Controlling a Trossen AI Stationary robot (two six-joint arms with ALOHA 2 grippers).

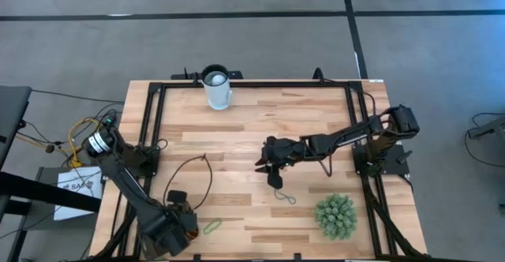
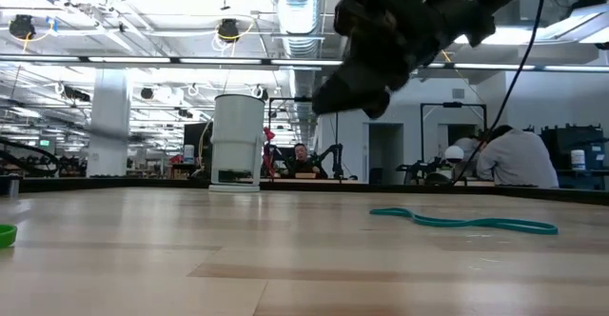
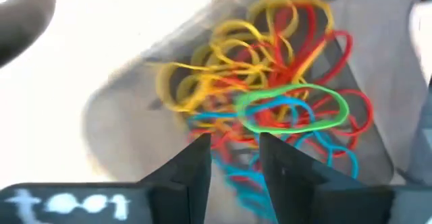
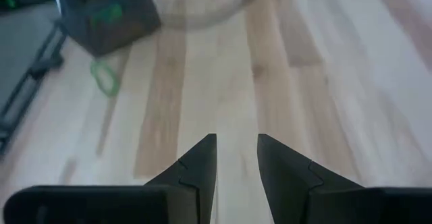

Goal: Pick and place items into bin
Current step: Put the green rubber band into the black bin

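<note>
My left gripper [image 3: 233, 158] stands open, pointing down over the brownish-grey bin [image 3: 118, 119] near the table's front left. The bin holds a heap of red, yellow, orange and blue bands [image 3: 270, 69], with a green band [image 3: 291, 109] lying on top. In the high view the left gripper [image 1: 175, 215] covers the bin. A loose green band [image 1: 211, 226] lies flat on the table right of it. A teal band [image 1: 286, 196] lies near the middle. My right gripper [image 1: 270, 167] hangs open above the bare wood just beyond the teal band [image 2: 466, 223].
A white cup [image 1: 217, 88] stands at the far edge. A spiky green plant ball [image 1: 335, 216] sits at the front right. A thin dark cord [image 1: 193, 179] loops over the wood between the arms. A black frame [image 1: 252, 83] borders the table.
</note>
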